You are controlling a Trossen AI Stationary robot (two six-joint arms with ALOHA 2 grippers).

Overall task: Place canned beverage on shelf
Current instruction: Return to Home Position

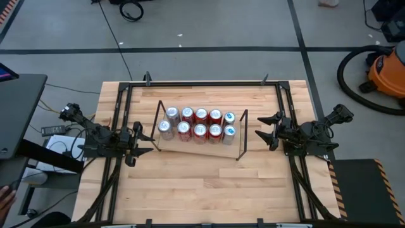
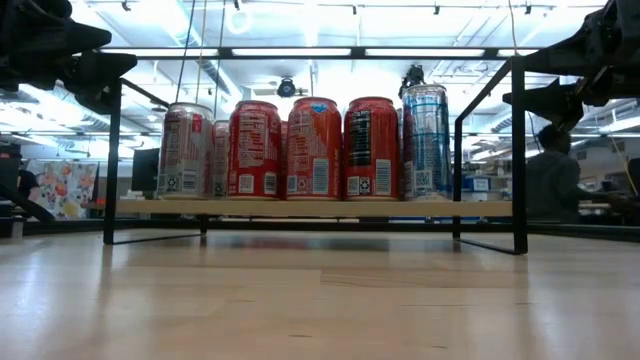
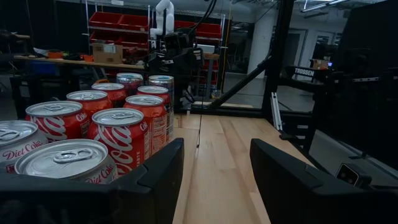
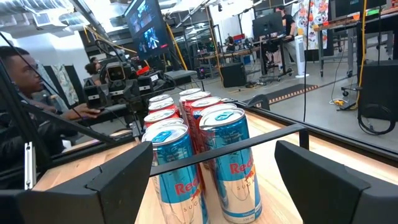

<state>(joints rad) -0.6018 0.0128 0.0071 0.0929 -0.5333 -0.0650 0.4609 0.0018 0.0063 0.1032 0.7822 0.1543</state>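
Several cans (image 1: 197, 125) stand upright in two rows on the light-wood shelf (image 1: 190, 140), between its black wire end frames: silver Diet Coke cans at the left end, red cola cans (image 2: 314, 148) in the middle, blue-and-silver cans (image 4: 230, 163) at the right end. My left gripper (image 1: 144, 144) is open and empty just left of the shelf, by the Diet Coke cans (image 3: 59, 163). My right gripper (image 1: 266, 128) is open and empty just right of the shelf, facing the blue cans.
The shelf stands at the middle of the wooden tabletop (image 1: 202, 183), which has black rails (image 1: 202, 83) along its edges. Bare wood lies between the shelf and the near edge. A person (image 4: 25, 106) sits beyond the table's left side. An orange vacuum (image 1: 386, 73) stands on the floor at the far right.
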